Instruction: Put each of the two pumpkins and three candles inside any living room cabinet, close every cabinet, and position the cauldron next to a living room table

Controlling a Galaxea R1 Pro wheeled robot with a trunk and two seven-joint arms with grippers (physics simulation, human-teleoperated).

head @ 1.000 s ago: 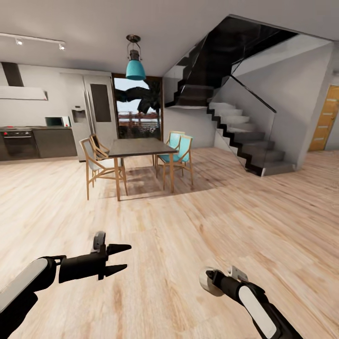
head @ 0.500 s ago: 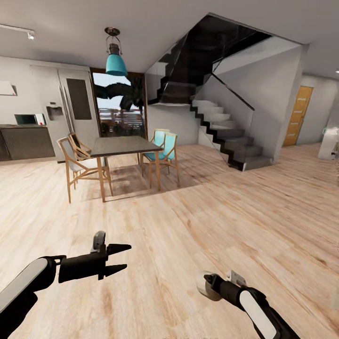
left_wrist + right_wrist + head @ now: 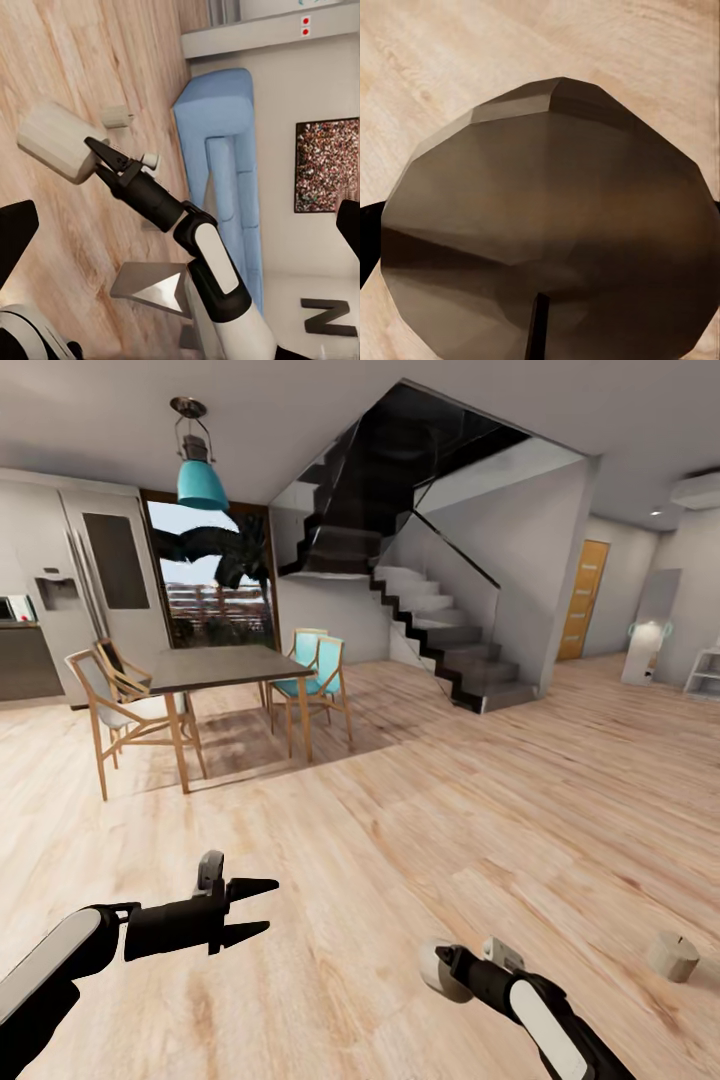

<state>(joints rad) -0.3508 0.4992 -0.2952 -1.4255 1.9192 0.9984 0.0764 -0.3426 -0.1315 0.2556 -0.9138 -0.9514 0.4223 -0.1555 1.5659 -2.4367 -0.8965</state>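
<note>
My right gripper (image 3: 441, 971) is shut on a cream-beige candle (image 3: 436, 972), low over the plank floor at the lower right of the head view. In the left wrist view the same candle (image 3: 51, 140) sits between the right gripper's (image 3: 96, 155) dark fingers. The right wrist view looks straight at that candle's (image 3: 547, 225) shaded end, with its wick. A second candle (image 3: 672, 957) stands on the floor to the far right, also seen as a small candle (image 3: 118, 116) in the left wrist view. My left gripper (image 3: 256, 908) is open and holds nothing.
A dark dining table (image 3: 215, 668) with wooden and teal chairs (image 3: 312, 680) stands ahead left. A staircase (image 3: 440, 630) rises at centre and an orange door (image 3: 583, 600) is at back right. A blue sofa (image 3: 221, 180) lies behind the right arm. Open floor stretches ahead.
The whole head view has swung to the right, so the camera has turned. The floor candle has come into view at lower right. Both arms keep their pose.
</note>
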